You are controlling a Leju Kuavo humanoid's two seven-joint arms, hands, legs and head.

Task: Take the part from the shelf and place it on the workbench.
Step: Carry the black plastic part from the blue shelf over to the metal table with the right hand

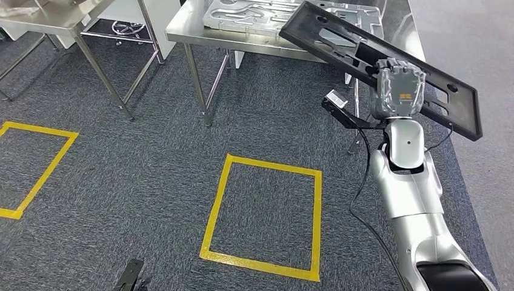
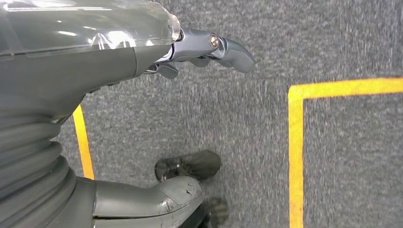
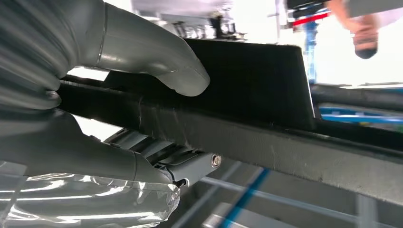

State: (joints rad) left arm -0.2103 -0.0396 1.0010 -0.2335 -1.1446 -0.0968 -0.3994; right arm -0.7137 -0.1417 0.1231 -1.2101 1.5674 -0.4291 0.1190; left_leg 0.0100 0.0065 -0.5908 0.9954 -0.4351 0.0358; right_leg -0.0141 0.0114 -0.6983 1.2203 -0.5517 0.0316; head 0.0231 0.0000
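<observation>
The part is a long flat black panel [image 1: 339, 36] with cut-outs, and my right hand [image 1: 397, 88] grips it near its middle. It hangs tilted in the air over the near edge of the steel workbench [image 1: 200, 30], its far end above the bench top. In the right wrist view the thumb [image 3: 166, 61] presses one face of the black panel [image 3: 256, 80] and the fingers [image 3: 180, 164] wrap the other side. My left hand [image 2: 119, 57] hangs over the grey carpet with nothing in it, its fingers [image 2: 214, 47] apart from the thumb [image 2: 157, 202].
A silver moulded part [image 1: 254, 15] lies on the workbench. A second steel table [image 1: 54, 18] stands at the far left. Yellow tape squares [image 1: 267, 215] mark the carpet. A person stands in the background of the right wrist view [image 3: 366, 33].
</observation>
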